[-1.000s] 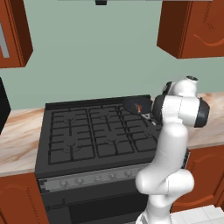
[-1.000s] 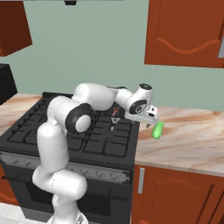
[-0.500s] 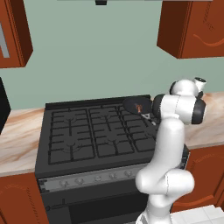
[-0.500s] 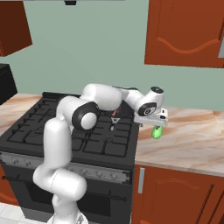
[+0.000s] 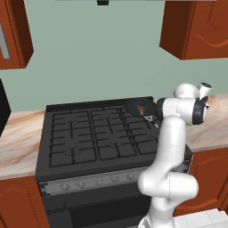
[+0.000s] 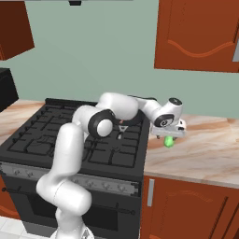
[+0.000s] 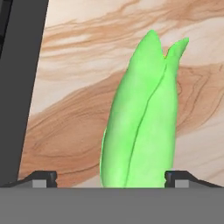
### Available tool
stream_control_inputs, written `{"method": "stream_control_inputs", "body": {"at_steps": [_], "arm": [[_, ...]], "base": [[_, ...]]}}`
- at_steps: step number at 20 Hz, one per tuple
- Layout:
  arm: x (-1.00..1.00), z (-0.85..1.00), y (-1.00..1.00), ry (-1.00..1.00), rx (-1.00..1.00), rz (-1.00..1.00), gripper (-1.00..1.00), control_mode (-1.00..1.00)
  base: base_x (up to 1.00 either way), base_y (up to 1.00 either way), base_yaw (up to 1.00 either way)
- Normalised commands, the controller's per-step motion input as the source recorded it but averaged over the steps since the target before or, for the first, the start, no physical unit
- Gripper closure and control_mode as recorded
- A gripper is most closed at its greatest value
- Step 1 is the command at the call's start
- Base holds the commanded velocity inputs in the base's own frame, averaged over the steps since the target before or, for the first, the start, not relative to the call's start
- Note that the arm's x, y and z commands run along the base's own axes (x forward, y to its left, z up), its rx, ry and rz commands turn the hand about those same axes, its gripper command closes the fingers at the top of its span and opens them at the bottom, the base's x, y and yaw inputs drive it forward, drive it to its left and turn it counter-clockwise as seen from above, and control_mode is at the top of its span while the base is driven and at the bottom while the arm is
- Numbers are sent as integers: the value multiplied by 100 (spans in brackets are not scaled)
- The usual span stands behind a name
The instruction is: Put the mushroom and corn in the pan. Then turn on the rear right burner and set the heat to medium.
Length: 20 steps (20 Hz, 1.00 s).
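Observation:
The bright green corn lies on the marble counter just right of the black stove. My gripper hangs right over it, pointing down. In the hand view the corn fills the space between the two fingertips of the gripper, which stand wide apart on either side of it, so the gripper is open. The small black pan sits at the stove's rear right corner, covering the rear right burner. A small brown-orange piece, seemingly the mushroom, lies in the pan.
The stove's black grates spread to the left, with a row of knobs on the front panel. The counter continues right of the corn. Red-brown cabinets hang above.
The hand has swung right from the stove's edge and come down over the corn. Its jaws stay wide apart.

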Motion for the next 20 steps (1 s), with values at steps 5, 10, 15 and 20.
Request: {"method": "stream_control_inputs", "body": {"at_steps": [5, 10, 15, 20], "arm": [[12, 0, -19, 0, 0, 0, -100, -100], [1, -17, 0, 9, 0, 0, -100, -100], [-4, -49, 18, 6, 0, 0, -100, -100], [0, -17, 6, 2, 0, 0, -100, -100]], "base": [[0, 0, 0], [0, 0, 0], [0, 0, 0], [0, 0, 0]]}}
